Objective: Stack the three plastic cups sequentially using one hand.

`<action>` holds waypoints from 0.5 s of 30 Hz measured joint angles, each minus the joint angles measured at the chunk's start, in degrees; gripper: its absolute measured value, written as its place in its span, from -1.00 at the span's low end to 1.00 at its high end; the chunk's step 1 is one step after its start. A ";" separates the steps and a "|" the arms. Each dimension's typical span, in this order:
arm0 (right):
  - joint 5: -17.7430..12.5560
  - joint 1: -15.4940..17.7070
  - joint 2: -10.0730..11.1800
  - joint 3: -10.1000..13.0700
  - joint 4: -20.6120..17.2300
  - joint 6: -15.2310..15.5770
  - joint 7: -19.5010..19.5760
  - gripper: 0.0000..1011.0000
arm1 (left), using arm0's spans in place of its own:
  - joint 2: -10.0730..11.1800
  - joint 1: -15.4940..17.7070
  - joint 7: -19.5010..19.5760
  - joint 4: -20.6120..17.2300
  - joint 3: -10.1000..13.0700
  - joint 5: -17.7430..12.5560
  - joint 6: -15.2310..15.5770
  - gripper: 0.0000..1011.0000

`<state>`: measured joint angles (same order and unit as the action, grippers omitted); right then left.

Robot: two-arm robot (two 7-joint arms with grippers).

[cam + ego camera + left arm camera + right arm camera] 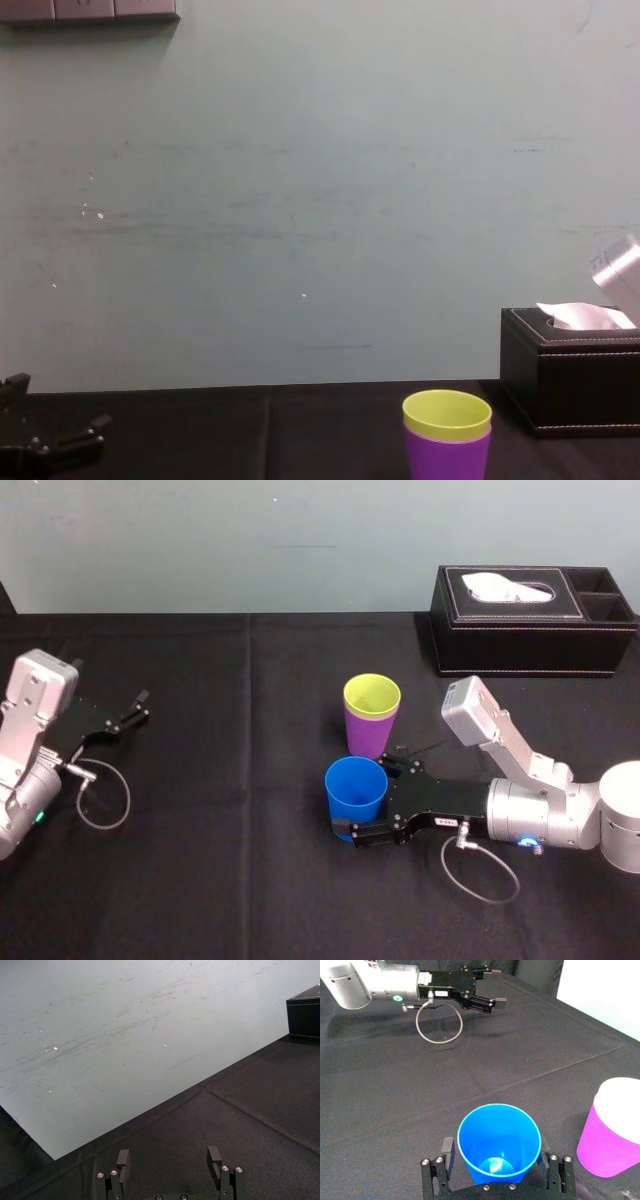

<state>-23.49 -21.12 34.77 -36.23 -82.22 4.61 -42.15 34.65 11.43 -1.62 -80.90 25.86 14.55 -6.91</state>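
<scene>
**Right gripper.** The right gripper (pixel 366 798) reaches in from the right edge of the table (pixel 230 860). Its silver-grey forearm lies low and roughly level, pointing toward the robot's left. The jaws stand one on the near side and one on the far side of the blue cup (pixel 356 792), and neither presses against its wall yet. The gripper is only starting to close around this cup. A thin cable (pixel 480 865) loops from the wrist onto the cloth.

**Left gripper.** The left gripper (pixel 133 713) is parked at the left of the table, well apart from the cups, with its jaws spread and nothing between them.

**Cups.** The blue cup is upright with its mouth up. It is smooth, tapered and has nothing inside. It stands just in front of the other two cups and apart from them. The yellow-green cup (pixel 372 694) sits nested in the purple cup (pixel 367 736), with only its rim band showing above the purple wall. This pair is upright near the table's middle. A black box (pixel 530 630) is at the far right.

**Limits of view.**
- Head view: the near jaw covers the blue cup's base, so contact with the table cannot be confirmed. The far jaw's tip is behind the cup.
- Chest view: the frame edge cuts off the purple cup's lower part.
</scene>
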 joint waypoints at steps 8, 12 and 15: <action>-0.05 0.08 0.08 0.05 -0.13 0.01 0.04 0.69 | 0.00 0.00 0.00 0.00 0.00 0.00 0.00 1.00; -0.06 0.10 0.10 0.07 -0.18 0.02 0.06 0.53 | 0.00 0.00 0.00 0.00 0.00 0.00 0.00 1.00; -0.08 0.12 0.11 0.09 -0.19 0.03 0.07 0.49 | 0.00 0.00 0.00 0.00 0.00 0.00 0.00 1.00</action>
<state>-23.57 -21.00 34.88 -36.14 -82.42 4.64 -42.07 34.64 11.43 -1.62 -80.90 25.86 14.55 -6.91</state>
